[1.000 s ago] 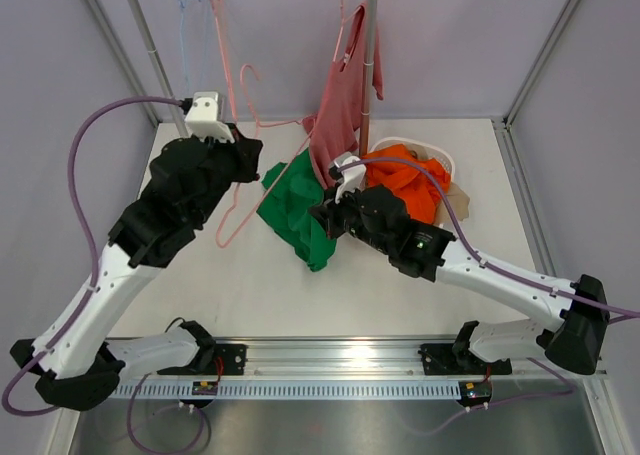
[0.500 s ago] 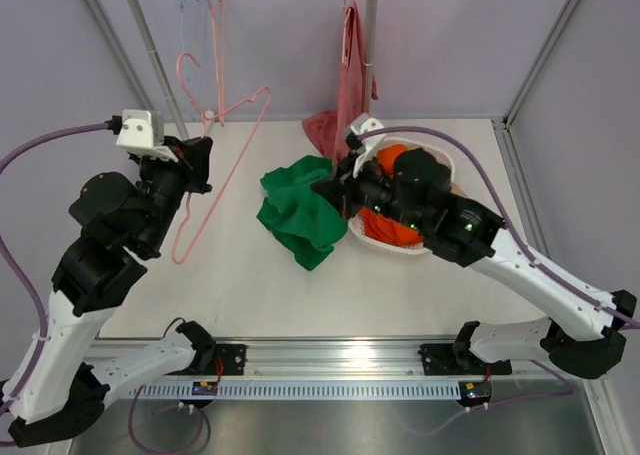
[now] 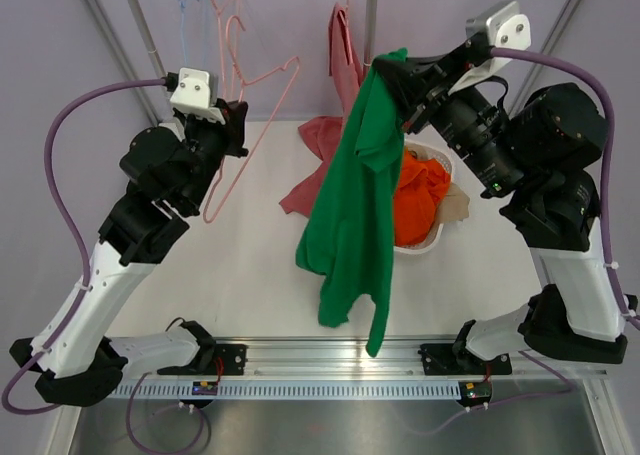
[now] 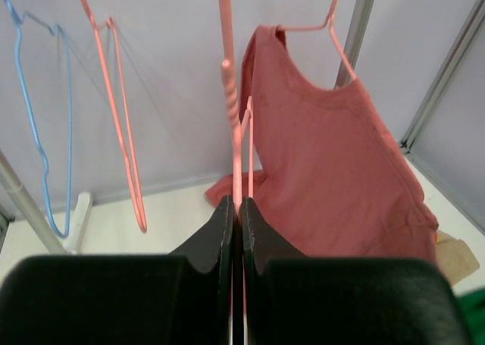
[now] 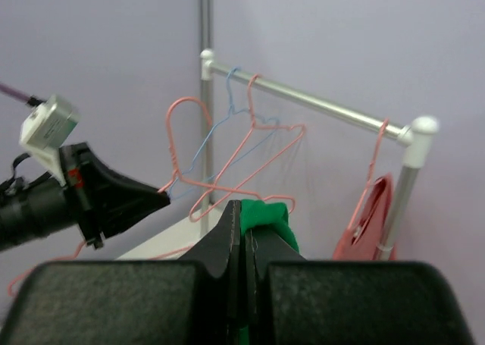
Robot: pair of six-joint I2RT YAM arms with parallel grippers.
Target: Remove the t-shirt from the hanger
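My right gripper (image 3: 392, 75) is raised high and shut on a fold of the green t-shirt (image 3: 358, 210), which hangs free down to the table's front edge. In the right wrist view the jaws (image 5: 244, 207) pinch the green cloth (image 5: 274, 217). My left gripper (image 3: 238, 125) is shut on the wire of a bare pink hanger (image 3: 272, 75), held up near the rack at the back left. In the left wrist view the jaws (image 4: 238, 202) are closed on that wire (image 4: 232, 110). No cloth is on this hanger.
A rose t-shirt (image 3: 343, 45) hangs on another pink hanger from the rail (image 5: 311, 101), its hem resting on the table. Blue and pink bare hangers (image 4: 42, 125) hang at the rail's left. A white basket (image 3: 438, 233) with orange cloth stands behind the green shirt.
My right gripper has lifted the green t-shirt from the table to high at the back right. My left gripper has raised the bare pink hanger toward the rail.
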